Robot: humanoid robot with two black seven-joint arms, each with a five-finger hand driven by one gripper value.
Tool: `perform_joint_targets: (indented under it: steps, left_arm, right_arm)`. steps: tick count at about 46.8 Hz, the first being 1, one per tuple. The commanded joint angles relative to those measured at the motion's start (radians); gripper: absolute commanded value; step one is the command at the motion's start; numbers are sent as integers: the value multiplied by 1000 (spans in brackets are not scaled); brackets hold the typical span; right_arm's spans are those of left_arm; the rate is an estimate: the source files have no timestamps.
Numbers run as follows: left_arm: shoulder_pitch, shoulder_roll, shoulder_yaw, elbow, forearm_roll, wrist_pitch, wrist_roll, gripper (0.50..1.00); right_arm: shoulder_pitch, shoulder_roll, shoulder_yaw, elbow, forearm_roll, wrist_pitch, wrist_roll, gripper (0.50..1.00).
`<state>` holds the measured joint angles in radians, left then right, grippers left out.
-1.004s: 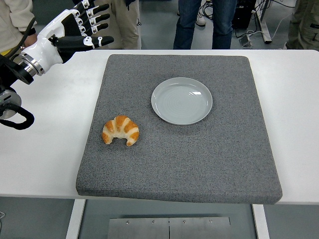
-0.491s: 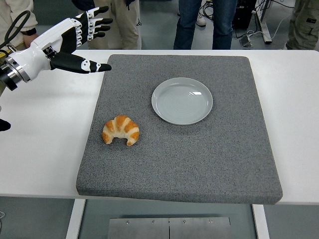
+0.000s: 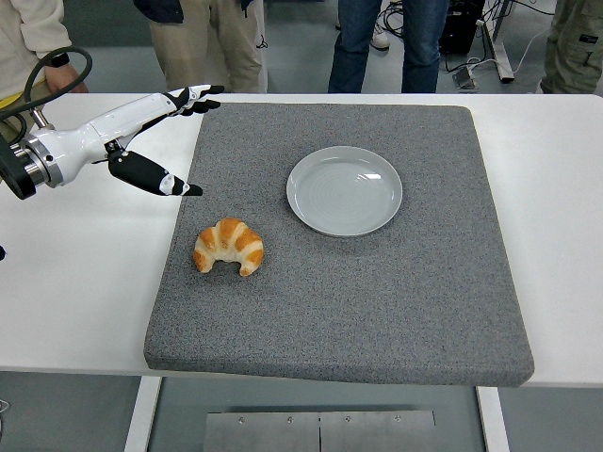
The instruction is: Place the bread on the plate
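A golden croissant (image 3: 229, 246) lies on the left part of the grey mat (image 3: 377, 292). An empty grey plate (image 3: 344, 190) sits on the mat, up and to the right of the croissant. My left hand (image 3: 179, 132) reaches in from the left edge over the mat's upper left corner, above and to the left of the croissant. Its fingers are spread, thumb pointing down toward the mat, and it holds nothing. My right arm is out of view.
The grey mat lies on a white table (image 3: 85, 273). Several people stand behind the far edge; legs (image 3: 386, 42) show at the top. A black cable (image 3: 57, 71) loops near my left wrist.
My left hand has dropped lower and turned flat, moving down toward the mat's left edge and closer to the croissant. The croissant and plate have not moved.
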<state>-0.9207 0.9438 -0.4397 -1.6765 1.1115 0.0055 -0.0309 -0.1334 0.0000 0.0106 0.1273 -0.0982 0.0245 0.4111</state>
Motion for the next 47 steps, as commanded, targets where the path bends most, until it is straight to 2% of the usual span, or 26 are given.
perform_joint_targets:
  steps: [1, 11, 23, 36, 47]
  left_arm:
    - [22, -14, 1, -6, 65, -1, 20, 971]
    - [69, -53, 21, -20, 229, -2, 49, 971]
    - [80, -82, 105, -15, 312, 5, 52, 955]
    - [140, -114, 115, 9, 502, 102, 57, 946]
    - [155, -154, 121, 40, 510, 143, 65, 949]
  right_arm:
    - [0, 0, 0, 0, 0, 0, 0, 1000]
    - [0, 0, 0, 0, 0, 0, 0, 1000]
    - [0, 0, 0, 0, 0, 0, 0, 1000]
    - [0, 0, 0, 0, 0, -1, 0, 1000]
    - [0, 0, 0, 0, 0, 0, 0, 1000]
